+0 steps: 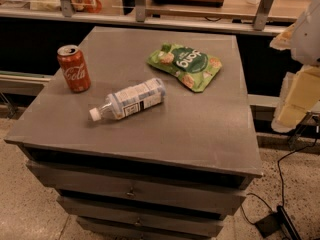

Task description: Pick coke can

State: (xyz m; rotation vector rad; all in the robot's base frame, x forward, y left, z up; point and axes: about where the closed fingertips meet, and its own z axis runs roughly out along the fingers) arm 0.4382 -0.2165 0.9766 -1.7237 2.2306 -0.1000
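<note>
The coke can [74,68] is a small red can with white script and a silver top. It stands upright near the left edge of the grey table top [190,134]. My gripper [296,101] is a cream-coloured shape at the right edge of the view. It hangs beyond the table's right side, far from the can. Nothing is seen in it.
A clear plastic bottle [130,100] with a white cap lies on its side mid-table, just right of the can. A green snack bag [185,66] lies at the back right. The table has drawers below. A shelf counter [150,14] runs behind, and cables lie on the floor [280,204] at the right.
</note>
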